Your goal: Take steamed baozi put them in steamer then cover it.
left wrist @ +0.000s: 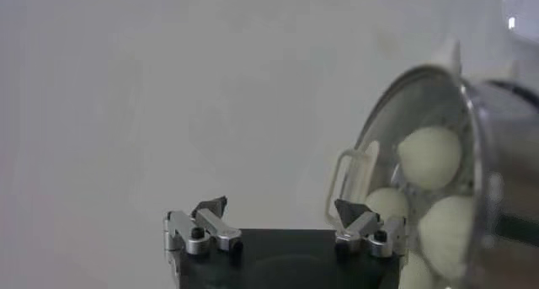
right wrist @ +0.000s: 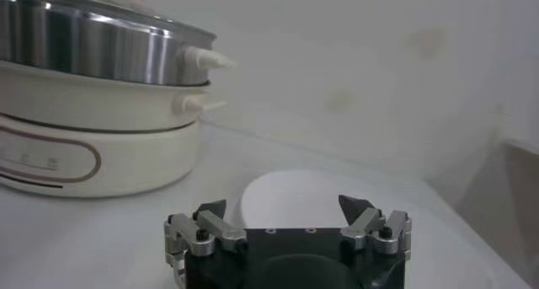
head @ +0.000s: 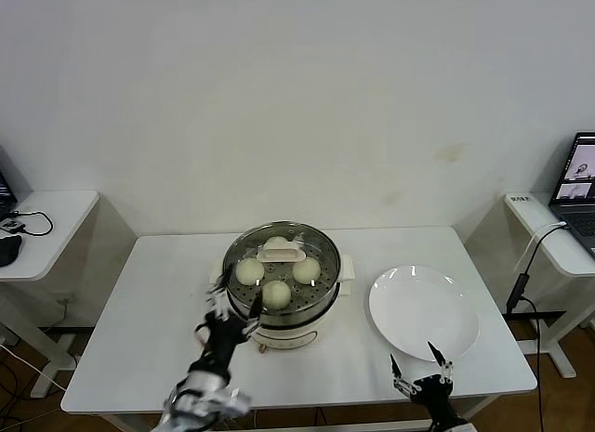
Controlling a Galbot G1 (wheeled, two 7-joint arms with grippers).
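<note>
The steamer (head: 299, 313) stands at the table's middle on its white base. The clear glass cover (head: 319, 255) lies on it, its cream handle (head: 280, 255) at the centre. Several cream-white baozi (head: 277, 293) show through the glass on the perforated tray. My left gripper (head: 235, 300) is open and empty, just in front of and left of the pot's rim. In the left wrist view the gripper (left wrist: 280, 208) faces the cover's handle (left wrist: 349, 177), with baozi (left wrist: 429, 156) behind the glass. My right gripper (head: 414, 358) is open and empty at the front right.
An empty white plate (head: 423, 307) lies right of the steamer, just beyond my right gripper; it is the plate (right wrist: 295, 194) in the right wrist view, with the steamer (right wrist: 93, 50) beside it. Side desks flank the table, the right one carrying a laptop (head: 578, 192).
</note>
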